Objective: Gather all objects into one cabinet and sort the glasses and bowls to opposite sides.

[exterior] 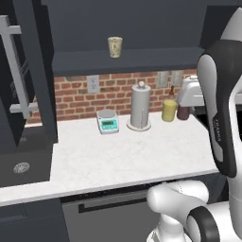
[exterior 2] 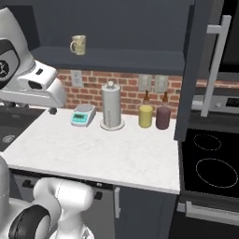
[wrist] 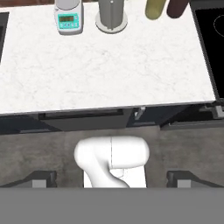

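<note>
A beige handled mug point(exterior: 115, 47) point(exterior 2: 78, 45) stands alone on the lower shelf of the open dark cabinet point(exterior: 132, 61) point(exterior 2: 121, 59). One cabinet door point(exterior: 33, 75) swings out at the left and the other point(exterior 2: 198, 70) at the right, each with a grey bar handle. My gripper point(wrist: 111, 178) hangs high over the counter's front edge and points down, open and holding nothing, its fingertips point(wrist: 43, 178) wide apart. The white hand point(exterior 2: 35, 86) sits left of the mug and below it. The glasses and bowls are out of view.
On the white counter point(exterior: 118, 156) point(wrist: 109, 65) by the brick wall stand a small scale point(exterior: 108, 122) point(exterior 2: 83, 115), a paper towel holder point(exterior: 140, 108) point(exterior 2: 111, 107), a yellow canister point(exterior 2: 145, 115) and a dark red one point(exterior 2: 163, 116). A sink point(exterior: 21, 168) lies left, a stove point(exterior 2: 210, 163) right.
</note>
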